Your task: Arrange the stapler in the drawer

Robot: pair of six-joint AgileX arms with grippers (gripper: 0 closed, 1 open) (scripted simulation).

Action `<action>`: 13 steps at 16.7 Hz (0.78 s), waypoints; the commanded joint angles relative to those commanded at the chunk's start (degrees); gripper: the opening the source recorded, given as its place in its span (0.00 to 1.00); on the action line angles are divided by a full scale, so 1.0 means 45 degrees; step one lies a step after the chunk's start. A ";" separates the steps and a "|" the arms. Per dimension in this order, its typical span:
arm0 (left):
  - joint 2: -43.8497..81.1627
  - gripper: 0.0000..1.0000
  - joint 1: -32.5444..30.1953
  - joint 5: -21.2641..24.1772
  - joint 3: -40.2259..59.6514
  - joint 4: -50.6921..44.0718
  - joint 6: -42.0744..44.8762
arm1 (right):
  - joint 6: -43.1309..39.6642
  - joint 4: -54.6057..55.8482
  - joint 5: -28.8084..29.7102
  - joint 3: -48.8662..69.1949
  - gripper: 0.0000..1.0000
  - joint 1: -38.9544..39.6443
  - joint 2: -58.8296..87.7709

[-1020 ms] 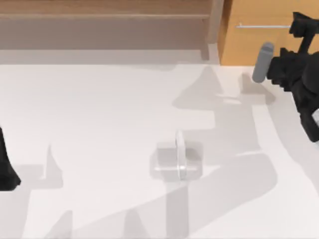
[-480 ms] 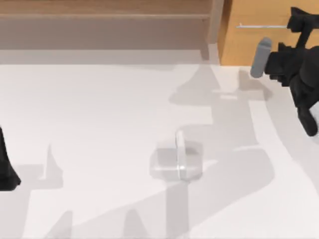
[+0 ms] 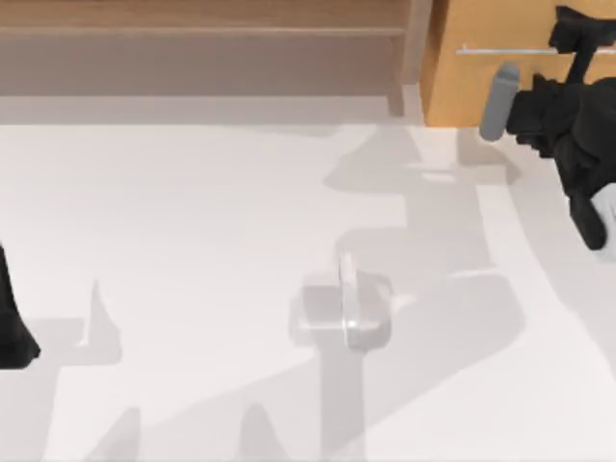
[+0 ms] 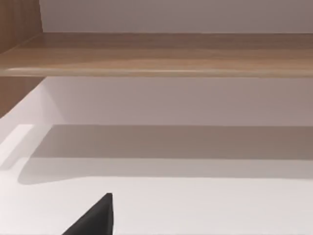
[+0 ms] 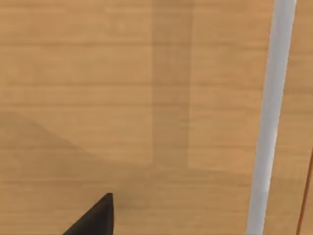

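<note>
The stapler (image 3: 348, 300) is a small whitish bar lying on the white table near the middle, with nothing touching it. The drawer (image 3: 500, 82) stands at the far right, its orange-tan front closed, with a thin silver handle (image 3: 505, 50) across it. My right gripper (image 3: 572, 37) is up against the drawer front at the right end of the handle, far from the stapler. In the right wrist view the wooden drawer front (image 5: 122, 98) is very close, and the handle (image 5: 271, 122) runs along it. My left arm (image 3: 12, 327) is parked at the table's left edge.
A paler brown open shelf unit (image 3: 202, 48) runs along the far edge, left of the drawer, and the left wrist view faces its board (image 4: 161, 51). A grey cylinder (image 3: 498, 101) sticks out from the right arm. The white table (image 3: 192, 212) spreads around the stapler.
My right arm has moved toward the far edge, bringing its gripper closer to the drawer's handle. The stapler and the left arm have stayed where they were.
</note>
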 joint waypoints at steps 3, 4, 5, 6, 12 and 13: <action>0.0000 1.00 0.0000 0.0000 0.0000 0.0000 0.0000 | 0.0000 0.0000 0.0000 0.0000 0.70 0.0000 0.0000; 0.0000 1.00 0.0000 0.0000 0.0000 0.0000 0.0000 | 0.0000 0.0000 0.0000 0.0000 0.62 0.0000 0.0000; 0.0000 1.00 0.0000 0.0000 0.0000 0.0000 0.0000 | 0.0000 0.0000 0.0000 0.0000 0.55 0.0000 0.0000; 0.0000 1.00 0.0000 0.0000 0.0000 0.0000 0.0000 | 0.0000 0.0000 0.0000 0.0000 0.47 0.0000 0.0000; 0.0000 1.00 0.0000 0.0000 0.0000 0.0000 0.0000 | 0.0000 0.0000 0.0000 0.0000 0.02 0.0000 0.0000; 0.0000 1.00 0.0000 0.0000 0.0000 0.0000 0.0000 | 0.0000 0.0000 0.0000 0.0000 0.00 0.0000 0.0000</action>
